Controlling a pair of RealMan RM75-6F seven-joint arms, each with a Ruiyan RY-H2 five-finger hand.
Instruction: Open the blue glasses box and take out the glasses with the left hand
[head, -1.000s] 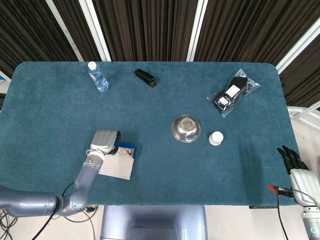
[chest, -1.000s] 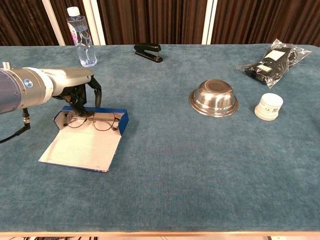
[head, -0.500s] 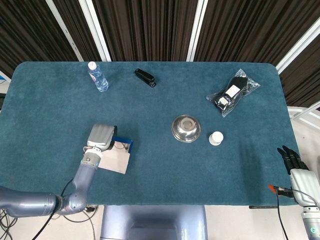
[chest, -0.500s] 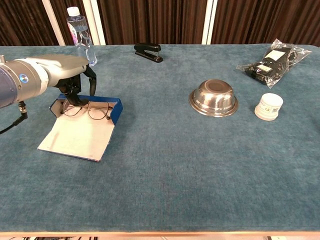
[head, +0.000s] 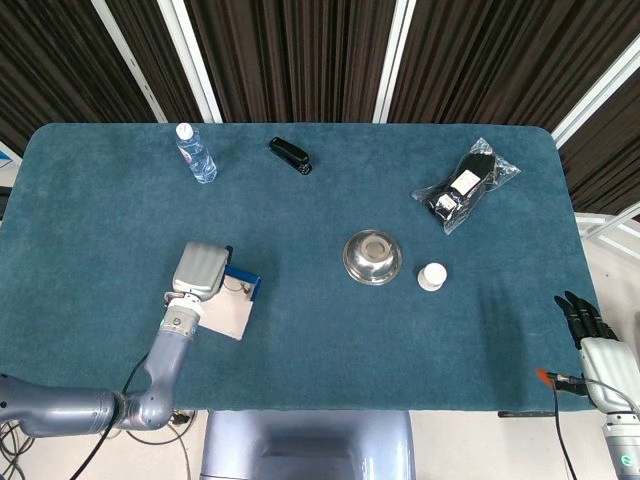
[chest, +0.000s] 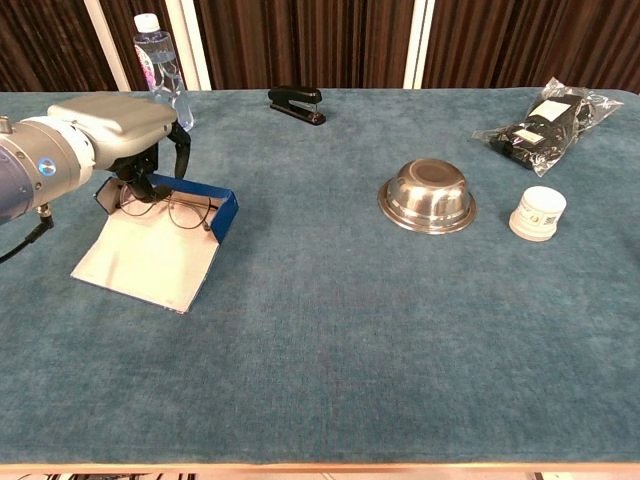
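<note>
The blue glasses box (chest: 218, 208) lies open at the left of the table, its pale lid (chest: 148, 262) folded out toward the front. Thin-rimmed glasses (chest: 176, 210) sit inside it. My left hand (chest: 112, 128) hangs over the box's left end, and its fingers (chest: 140, 186) curl down and pinch the left side of the glasses. From the head view the left hand (head: 203, 268) covers only the left part of the box (head: 243, 279). My right hand (head: 586, 319) stays off the table's right front corner, holding nothing, its dark fingers stretched out.
A water bottle (chest: 158, 75) and a black stapler (chest: 296, 103) stand at the back. A steel bowl (chest: 427, 195), a small white jar (chest: 538, 212) and a plastic bag with dark contents (chest: 545, 118) are on the right half.
The left hand has drawn back and to the left, and the open box with the glasses has shifted and turned along with it. The right hand has not moved.
</note>
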